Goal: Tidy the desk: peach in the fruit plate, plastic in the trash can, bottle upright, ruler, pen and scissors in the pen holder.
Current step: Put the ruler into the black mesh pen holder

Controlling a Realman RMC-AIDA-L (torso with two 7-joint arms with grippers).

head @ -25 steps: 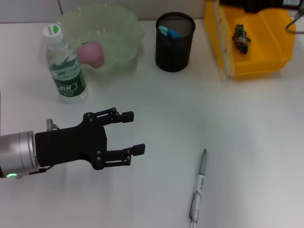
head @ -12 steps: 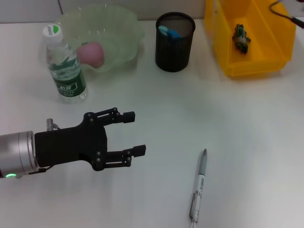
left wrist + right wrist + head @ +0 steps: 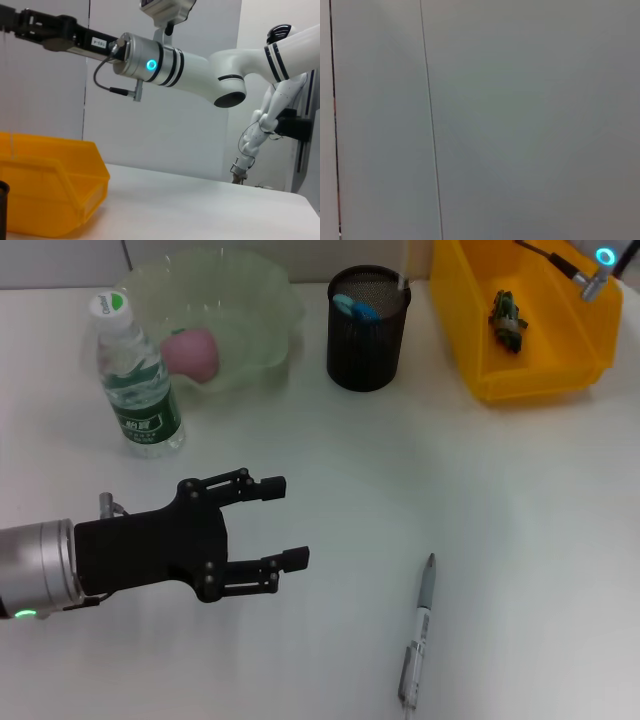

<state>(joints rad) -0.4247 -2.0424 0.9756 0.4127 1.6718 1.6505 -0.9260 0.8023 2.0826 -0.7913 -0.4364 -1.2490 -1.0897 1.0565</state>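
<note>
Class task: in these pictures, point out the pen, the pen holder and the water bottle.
pen (image 3: 417,638), head view, middle of its barrel, lying on the desk.
pen holder (image 3: 366,345), head view, black mesh side wall.
water bottle (image 3: 144,400), head view, its green label, standing upright.

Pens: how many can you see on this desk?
1 in plain sight: the pen lies on the desk near the front edge. The pen holder may hide others.

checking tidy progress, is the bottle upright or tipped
Upright: the bottle stands on its base, cap on top, beside the fruit plate.
</note>
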